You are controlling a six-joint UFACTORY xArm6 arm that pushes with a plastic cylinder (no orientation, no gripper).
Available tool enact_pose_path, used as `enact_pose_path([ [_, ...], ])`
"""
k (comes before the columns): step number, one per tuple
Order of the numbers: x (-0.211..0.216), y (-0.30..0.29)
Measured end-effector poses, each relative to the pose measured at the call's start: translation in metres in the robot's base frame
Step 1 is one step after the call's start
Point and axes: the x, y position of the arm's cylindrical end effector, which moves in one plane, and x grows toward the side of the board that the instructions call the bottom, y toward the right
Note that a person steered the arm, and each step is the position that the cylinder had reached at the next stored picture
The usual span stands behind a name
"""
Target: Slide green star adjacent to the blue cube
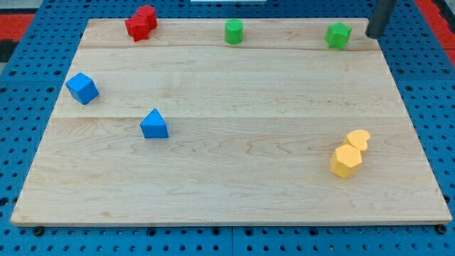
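The green star [338, 35] lies near the view's top right on the wooden board [227, 178]. The blue cube [82, 88] sits far off at the view's left edge of the board. My tip [372, 35] stands just to the right of the green star, a small gap apart, at the board's top right corner. The rod rises out of the top of the view.
A green cylinder [234, 32] stands at top centre. Two red blocks [141, 23] touch each other at top left. A blue triangular block [154, 124] lies left of centre. Two yellow blocks [350, 153] touch at lower right.
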Motion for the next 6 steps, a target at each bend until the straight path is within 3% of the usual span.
enact_pose_path([
  [1,0.002,-0.041],
  [2,0.039,-0.077],
  [4,0.075,-0.157],
  [6,0.061,-0.237],
])
